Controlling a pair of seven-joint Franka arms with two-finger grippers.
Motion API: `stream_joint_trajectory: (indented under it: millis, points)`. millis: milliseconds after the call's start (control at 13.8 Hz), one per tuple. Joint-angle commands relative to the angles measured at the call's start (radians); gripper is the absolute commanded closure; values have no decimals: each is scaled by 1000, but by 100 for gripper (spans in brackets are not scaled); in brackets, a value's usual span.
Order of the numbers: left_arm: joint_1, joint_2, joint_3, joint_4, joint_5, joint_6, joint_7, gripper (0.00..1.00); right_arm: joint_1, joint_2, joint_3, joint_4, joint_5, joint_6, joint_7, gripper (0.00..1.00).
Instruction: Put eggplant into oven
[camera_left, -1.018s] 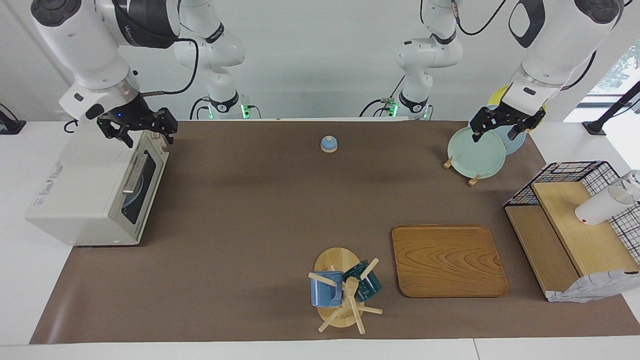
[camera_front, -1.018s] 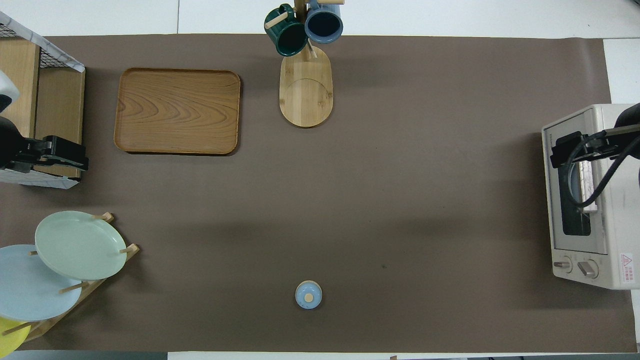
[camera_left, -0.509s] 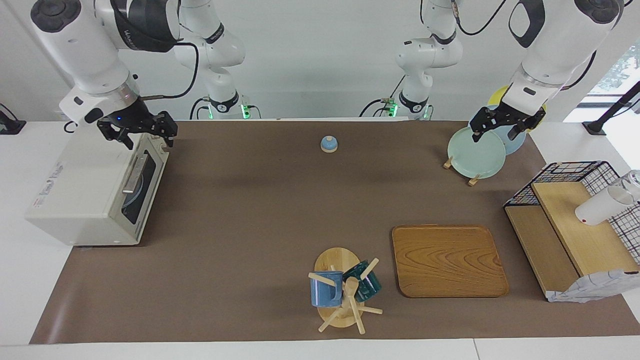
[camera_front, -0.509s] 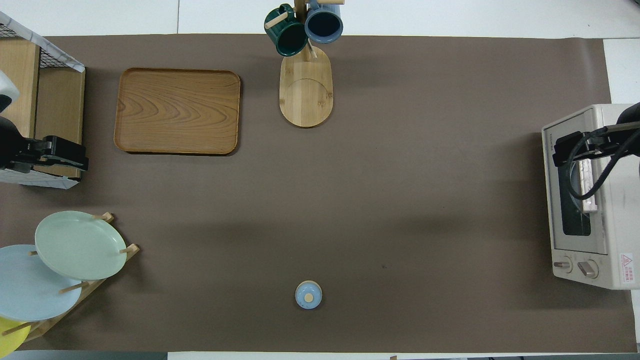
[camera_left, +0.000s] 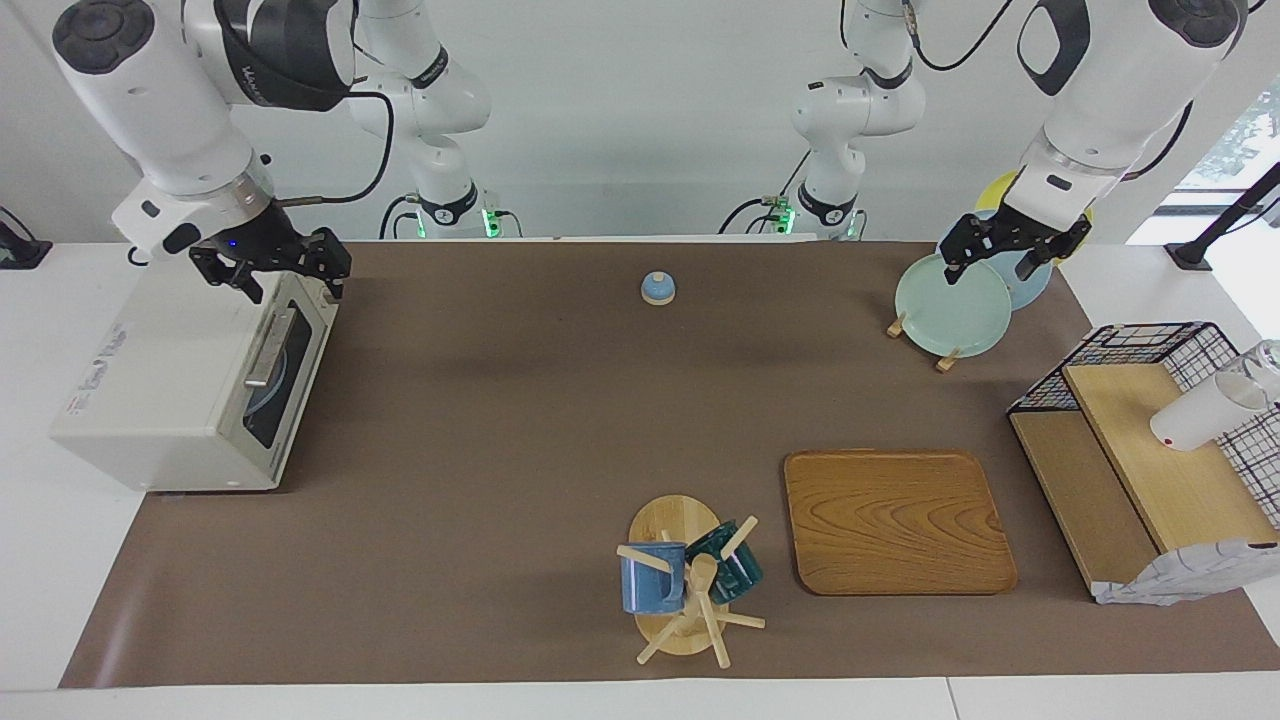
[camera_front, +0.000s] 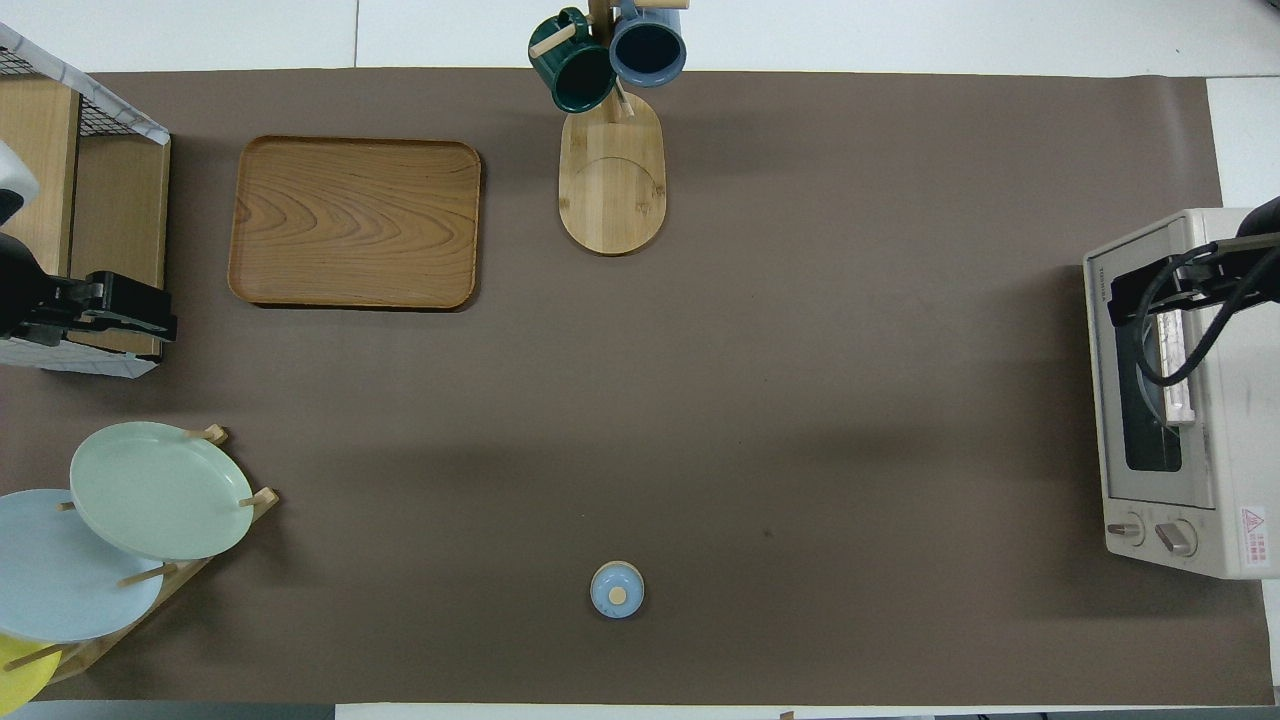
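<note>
Oven (camera_left: 190, 385) door closed, no eggplant visible; right gripper (camera_left: 272, 268), fingers apart, holding nearly still above oven top; left gripper (camera_left: 1010, 252), open, waiting over plates (camera_left: 952, 305).

Both arms are glossy white, rounded segments with black joint bands. Black cables loop along them. Black two-finger grippers; green lights glow at the bases.

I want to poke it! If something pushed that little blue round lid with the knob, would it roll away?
The little blue lid would probably slide, not roll: it sits flat on the brown mat, knob up. It looks small and likely light, so a gentle nudge should move it. If it is ceramic, a hard knock could chip it. Neither tool is near it.
</note>
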Motion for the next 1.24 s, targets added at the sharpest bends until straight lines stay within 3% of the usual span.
stream_joint_trajectory:
  millis: [0, 1164]
  points:
    - [15, -5, -9, 11, -10, -23, 7, 0, -11, 11, 2, 27, 21, -20, 5, 0]
    - [15, -5, -9, 11, -10, -23, 7, 0, -14, 8, 4, 27, 24, -4, 5, 0]
